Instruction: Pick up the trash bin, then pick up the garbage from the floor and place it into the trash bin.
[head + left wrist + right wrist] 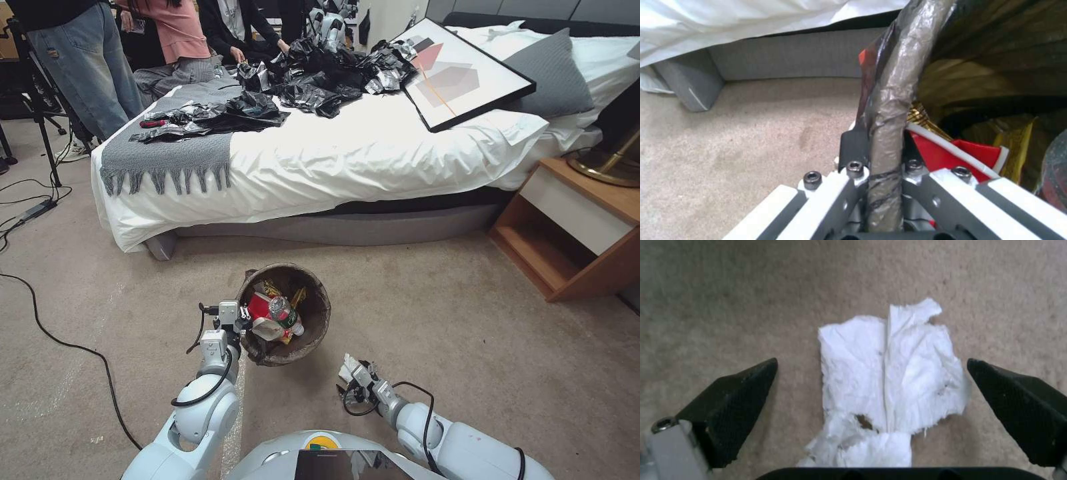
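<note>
Left hand is clamped on the trash bin rim, holding it off the floor. Right hand hangs wide open over the white tissue; we judge it must lower and close.

Bedroom, white-sheeted bed, wood nightstand, beige carpet

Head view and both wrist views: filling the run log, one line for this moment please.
left hand: shut on bag-lined round trash bin rim | right hand: open over torn white tissue on beige carpet
</note>
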### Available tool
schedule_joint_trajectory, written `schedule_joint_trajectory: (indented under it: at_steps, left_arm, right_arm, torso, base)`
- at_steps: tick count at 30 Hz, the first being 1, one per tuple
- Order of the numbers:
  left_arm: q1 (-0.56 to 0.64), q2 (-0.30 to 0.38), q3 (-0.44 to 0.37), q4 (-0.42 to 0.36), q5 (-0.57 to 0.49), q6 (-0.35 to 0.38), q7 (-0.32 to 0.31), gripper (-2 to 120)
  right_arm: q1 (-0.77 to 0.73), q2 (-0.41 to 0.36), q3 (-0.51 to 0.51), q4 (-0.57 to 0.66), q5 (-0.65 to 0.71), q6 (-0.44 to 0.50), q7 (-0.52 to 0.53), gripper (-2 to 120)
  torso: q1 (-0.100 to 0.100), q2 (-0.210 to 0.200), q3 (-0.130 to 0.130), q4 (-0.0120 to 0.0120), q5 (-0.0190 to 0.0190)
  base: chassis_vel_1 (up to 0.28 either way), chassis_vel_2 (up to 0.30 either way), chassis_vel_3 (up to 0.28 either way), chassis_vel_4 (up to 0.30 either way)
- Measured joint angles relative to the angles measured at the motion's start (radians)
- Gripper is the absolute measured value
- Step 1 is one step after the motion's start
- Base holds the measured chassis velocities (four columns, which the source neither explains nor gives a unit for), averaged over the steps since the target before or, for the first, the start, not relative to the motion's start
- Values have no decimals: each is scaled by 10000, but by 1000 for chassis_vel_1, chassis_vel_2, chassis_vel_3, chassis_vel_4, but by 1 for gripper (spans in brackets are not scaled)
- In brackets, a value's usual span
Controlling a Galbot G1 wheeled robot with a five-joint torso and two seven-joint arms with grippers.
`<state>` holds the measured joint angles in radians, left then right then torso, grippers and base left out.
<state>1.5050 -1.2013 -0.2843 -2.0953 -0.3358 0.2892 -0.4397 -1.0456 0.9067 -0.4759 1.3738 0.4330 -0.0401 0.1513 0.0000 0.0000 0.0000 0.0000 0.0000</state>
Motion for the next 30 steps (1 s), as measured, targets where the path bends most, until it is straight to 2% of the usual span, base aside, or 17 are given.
schedule_joint_trajectory:
  at_steps: [30]
  left_arm:
    - [-61, 22, 83, 63, -13, -2, -10, 0]
  right_arm:
    - [-73, 350, 228, -915, -157, 520, -11, 99]
  torso:
    - [-1, 1, -1, 1, -1]
  base:
    - [0, 0, 0, 0]
